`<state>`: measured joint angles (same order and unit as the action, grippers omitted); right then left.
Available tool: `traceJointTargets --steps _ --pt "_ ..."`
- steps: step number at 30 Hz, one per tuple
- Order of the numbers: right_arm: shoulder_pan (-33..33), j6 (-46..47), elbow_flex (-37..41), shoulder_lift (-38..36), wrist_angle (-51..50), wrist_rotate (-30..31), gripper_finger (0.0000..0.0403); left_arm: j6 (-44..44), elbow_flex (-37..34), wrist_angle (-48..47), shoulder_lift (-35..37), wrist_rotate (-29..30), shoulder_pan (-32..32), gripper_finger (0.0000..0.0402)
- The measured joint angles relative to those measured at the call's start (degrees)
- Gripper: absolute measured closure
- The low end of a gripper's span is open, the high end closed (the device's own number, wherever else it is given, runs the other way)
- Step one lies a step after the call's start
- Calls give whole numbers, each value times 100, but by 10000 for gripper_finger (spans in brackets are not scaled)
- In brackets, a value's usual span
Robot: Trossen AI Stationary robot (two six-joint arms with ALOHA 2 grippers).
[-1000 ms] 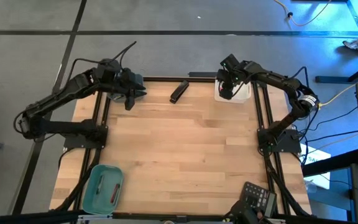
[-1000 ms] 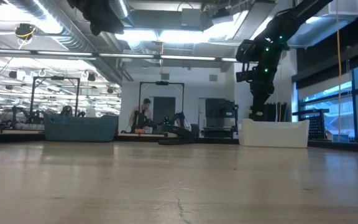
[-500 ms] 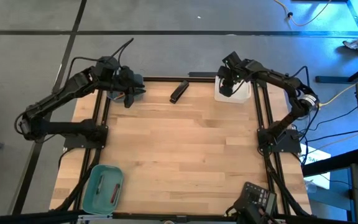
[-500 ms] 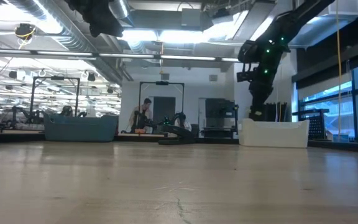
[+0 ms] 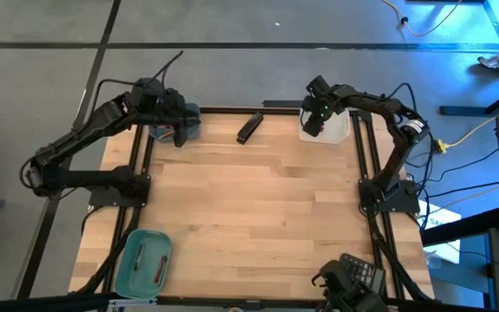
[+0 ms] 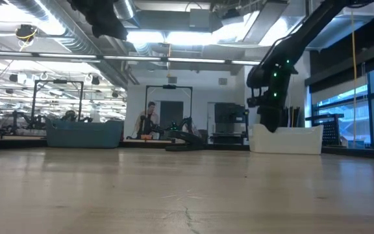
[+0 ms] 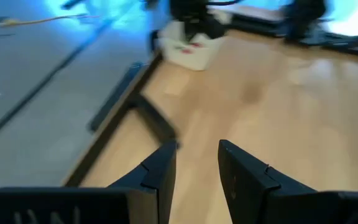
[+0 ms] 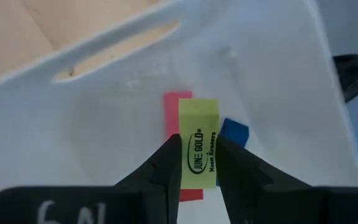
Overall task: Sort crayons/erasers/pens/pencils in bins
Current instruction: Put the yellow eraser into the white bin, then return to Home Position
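Observation:
My right gripper [image 8: 199,144] is shut on a yellow eraser [image 8: 199,124] and reaches down into the white bin [image 5: 343,132] at the table's far right corner. On the bin's floor below it lie a pink-red eraser [image 8: 175,106] and a blue one [image 8: 234,132]. In the low view the right gripper [image 6: 269,125] dips behind the white bin's wall [image 6: 286,139]. My left gripper [image 7: 197,158] stands open, holding nothing, above the blue-grey bin [image 5: 191,120] at the far left corner. My right gripper pinches the yellow eraser's two long sides [image 8: 185,158] between its two fingers. The fingers come from above, pointing steeply down, and lie along the eraser. The eraser is held clear above the erasers on the bin's floor.
A teal bin [image 5: 143,260] with a few thin sticks in it stands at the near left corner. A thick black oblong object [image 5: 249,126] lies near the far edge between the arms. A black calculator [image 5: 359,276] sits at the near right.
My right gripper has gone down into the white bin with the yellow eraser and has rolled a little about its own axis, staying shut on the eraser.

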<state>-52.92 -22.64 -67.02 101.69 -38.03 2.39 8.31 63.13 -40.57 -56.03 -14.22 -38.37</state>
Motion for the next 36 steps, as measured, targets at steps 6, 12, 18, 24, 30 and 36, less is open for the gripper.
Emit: traceJointTargets --steps 6,12,18,24,30,36 --pt "-88 95 0 183 149 -140 295 -243 -2 113 24 747 2 291" --pt "-174 450 0 183 169 -208 226 -522 -2 119 29 715 6 291" --pt "-56 462 0 -22 16 -204 191 -651 -7 129 354 710 7 291" --pt "289 567 -135 -835 78 -206 207 -662 -7 132 866 710 6 291" --pt "821 1139 -271 -1939 392 -615 233 -821 -7 188 1168 422 216 310" --pt "1769 1787 -275 -2480 815 -1302 281 -1205 -316 970 1115 304 1182 350"
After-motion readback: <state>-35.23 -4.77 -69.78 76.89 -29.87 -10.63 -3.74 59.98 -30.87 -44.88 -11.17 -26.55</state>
